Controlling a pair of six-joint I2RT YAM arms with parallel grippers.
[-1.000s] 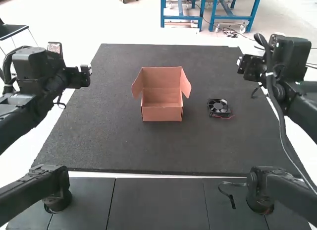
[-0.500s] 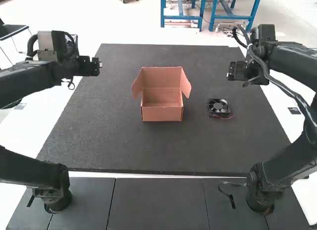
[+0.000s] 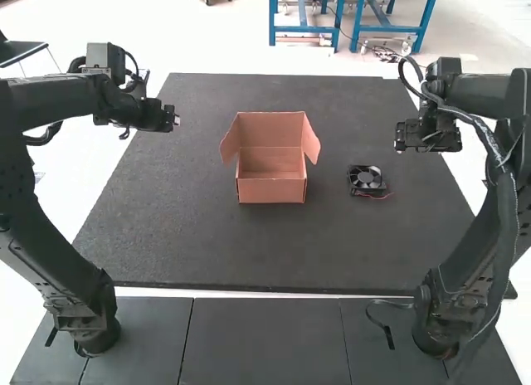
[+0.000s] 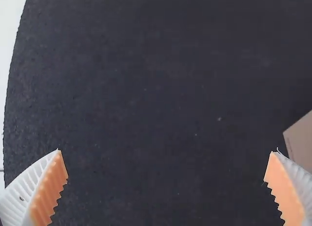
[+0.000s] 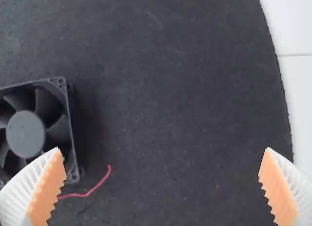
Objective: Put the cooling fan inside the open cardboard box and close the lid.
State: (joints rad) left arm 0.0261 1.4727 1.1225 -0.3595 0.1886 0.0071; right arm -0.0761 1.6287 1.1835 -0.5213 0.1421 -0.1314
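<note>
While both arms hang over the black mat [image 3: 166, 227], I see the cardboard box [image 3: 271, 165] standing in the middle of it with its flaps up and its top open. The fan [image 3: 366, 181] lies flat on the mat to the right of the box, apart from it, with a thin red wire [image 5: 92, 184] trailing from it. My right gripper [image 3: 427, 139] hovers near the fan, off to its right, fingers spread wide and empty. My left gripper [image 3: 168, 119] is well left of the box, also spread wide, holding nothing.
</note>
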